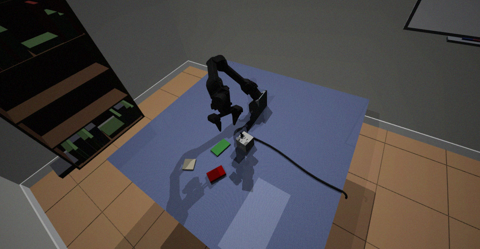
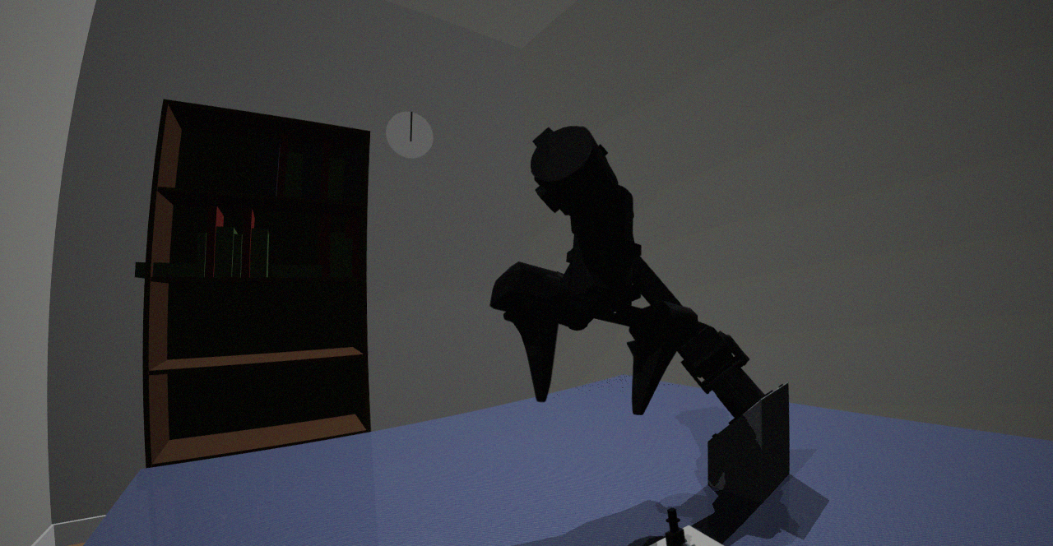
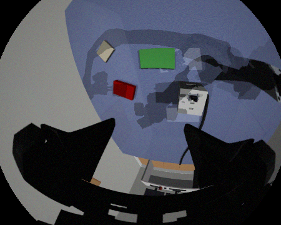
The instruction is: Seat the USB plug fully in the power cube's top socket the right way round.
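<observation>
The white power cube (image 1: pixel 245 141) (image 3: pixel 186 107) stands on the blue table, with slots in its top. The small black USB plug (image 1: pixel 241 135) (image 2: pixel 672 525) (image 3: pixel 193 98) stands up from a socket on that top. How deep it sits and which way round it is cannot be told. My gripper (image 1: pixel 227 127) (image 2: pixel 589 407) (image 3: pixel 150 124) is open and empty, fingers pointing down. It hangs in the air above the table, up and to the left of the cube in the top view; in the wrist view the cube lies beyond the right fingertip.
A green block (image 1: pixel 220 147) (image 3: pixel 157 58), a red block (image 1: pixel 216 174) (image 3: pixel 124 89) and a cream block (image 1: pixel 189 164) (image 3: pixel 105 51) lie near the cube. A black cable (image 1: pixel 295 162) (image 3: pixel 204 116) runs from the cube over the table edge. The arm base stands behind the cube.
</observation>
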Available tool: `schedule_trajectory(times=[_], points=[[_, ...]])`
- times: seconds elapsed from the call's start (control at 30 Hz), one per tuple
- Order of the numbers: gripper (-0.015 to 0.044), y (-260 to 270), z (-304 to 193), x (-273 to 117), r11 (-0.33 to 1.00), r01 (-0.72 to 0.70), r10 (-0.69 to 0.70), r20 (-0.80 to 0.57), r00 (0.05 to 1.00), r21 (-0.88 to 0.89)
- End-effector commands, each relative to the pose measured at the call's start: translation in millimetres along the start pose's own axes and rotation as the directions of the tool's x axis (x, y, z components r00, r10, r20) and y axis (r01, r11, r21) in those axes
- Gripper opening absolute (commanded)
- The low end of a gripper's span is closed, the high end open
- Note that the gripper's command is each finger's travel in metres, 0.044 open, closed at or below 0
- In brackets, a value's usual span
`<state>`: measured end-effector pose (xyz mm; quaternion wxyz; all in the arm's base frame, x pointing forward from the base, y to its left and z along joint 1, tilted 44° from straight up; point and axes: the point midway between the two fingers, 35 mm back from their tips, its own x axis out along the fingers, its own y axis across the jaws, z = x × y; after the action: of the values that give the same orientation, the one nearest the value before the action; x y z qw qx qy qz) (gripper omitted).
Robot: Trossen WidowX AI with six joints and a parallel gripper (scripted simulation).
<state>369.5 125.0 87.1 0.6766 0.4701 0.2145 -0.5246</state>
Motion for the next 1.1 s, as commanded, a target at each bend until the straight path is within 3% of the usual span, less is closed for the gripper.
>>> schedule_trajectory(times=[0.0, 0.13, 1.07], points=[[0.044, -60.8, -2.1, 42.4, 0.98, 0.192, -0.181, 0.147, 0.972, -0.059], [0.044, -91.3, 4.3, 60.8, 0.953, 0.292, -0.266, 0.246, 0.932, -0.076], [0.044, -93.3, 9.5, 78.5, 0.953, 0.292, -0.265, 0.247, 0.932, -0.076]])
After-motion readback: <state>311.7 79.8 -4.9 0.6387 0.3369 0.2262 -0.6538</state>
